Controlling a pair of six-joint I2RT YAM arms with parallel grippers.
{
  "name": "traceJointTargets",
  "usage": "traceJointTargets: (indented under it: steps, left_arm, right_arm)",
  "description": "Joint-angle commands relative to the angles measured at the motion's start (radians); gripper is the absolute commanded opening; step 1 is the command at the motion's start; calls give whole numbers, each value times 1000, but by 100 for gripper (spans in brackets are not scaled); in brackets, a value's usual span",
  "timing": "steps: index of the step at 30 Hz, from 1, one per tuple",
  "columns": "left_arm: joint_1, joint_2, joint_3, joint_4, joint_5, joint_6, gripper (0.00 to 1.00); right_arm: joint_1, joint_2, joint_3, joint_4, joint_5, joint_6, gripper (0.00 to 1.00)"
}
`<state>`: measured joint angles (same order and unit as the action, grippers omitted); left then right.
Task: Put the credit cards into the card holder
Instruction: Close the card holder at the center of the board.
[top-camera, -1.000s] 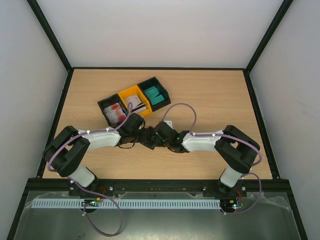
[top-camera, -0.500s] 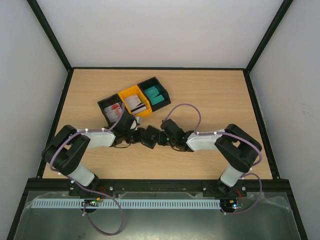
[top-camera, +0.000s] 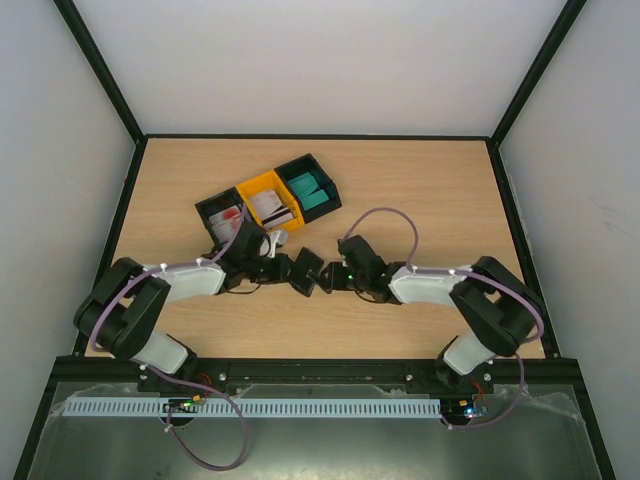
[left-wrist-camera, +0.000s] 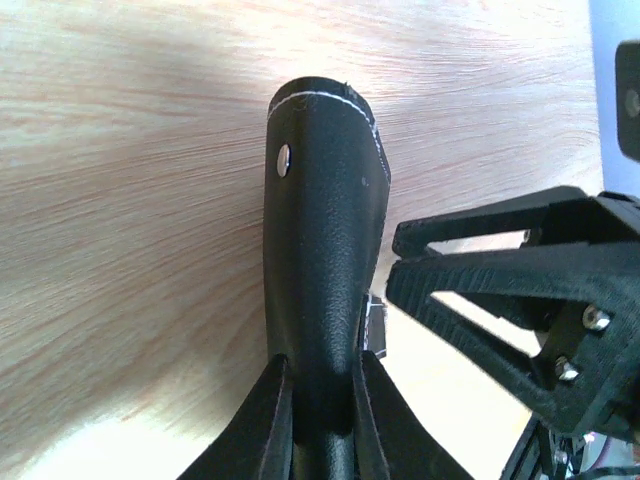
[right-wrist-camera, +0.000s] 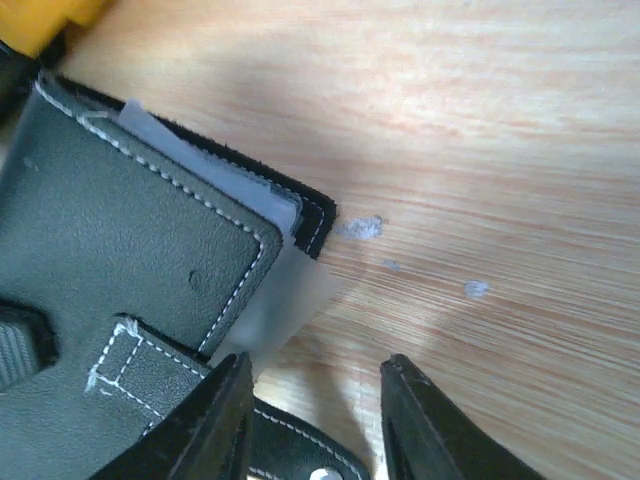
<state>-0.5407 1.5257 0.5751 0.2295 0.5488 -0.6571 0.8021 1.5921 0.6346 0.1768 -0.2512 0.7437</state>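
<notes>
Where three bins stand in a row on the counter (top-camera: 430, 190), the black bin (top-camera: 205, 207) holds red-and-white credit cards (top-camera: 230, 218), the yellow bin (top-camera: 250, 187) holds white striped cards (top-camera: 272, 208), and the second black bin (top-camera: 290, 167) holds teal cards (top-camera: 312, 190). Just nearer, the card holder (top-camera: 305, 272) is clenched in the left claw (left-wrist-camera: 320, 420). The right claw (right-wrist-camera: 315, 420) hangs released beside it. Only the right wrist view shows a pale card (right-wrist-camera: 215, 180) tucked inside the holder. Bare wood stretches rightward.

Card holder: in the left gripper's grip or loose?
In its grip: left wrist view shows the card holder pinched between both fingers of the left gripper.
</notes>
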Motion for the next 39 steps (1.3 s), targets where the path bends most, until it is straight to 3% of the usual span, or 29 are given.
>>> traceJointTargets:
  steps: [1,11,16,19,23,26,31,39]
  left_arm:
    - [-8,-118,44,-28,-24,86,3]
    - [-72,-323,133,-65,-86,322,3]
    - [-136,-349,222,-117,-199,622,3]
    - [-178,-392,216,-70,-296,840,3]
    - [-182,-472,174,-20,-233,1177,3]
    - [-181,-527,185,-107,-181,1388,3]
    - [-180,-563,325,-361,-134,1520,3]
    - [-180,-554,391,-522,-103,1648,3]
  right_arm:
    - [-28,-151,-15,-73,17,-37,38]
    - [-52,-482,118,-167,24,-328,72]
    - [-53,-606,183,-200,77,-442,73]
    - [-51,-683,155,-177,65,-508,74]
    - [-51,-813,73,-100,38,-589,76]
    - [-51,-871,42,-81,-44,-660,77]
    - [-51,-917,5,-56,-89,-771,78]
    - [-31,-965,-50,9,-173,-876,85]
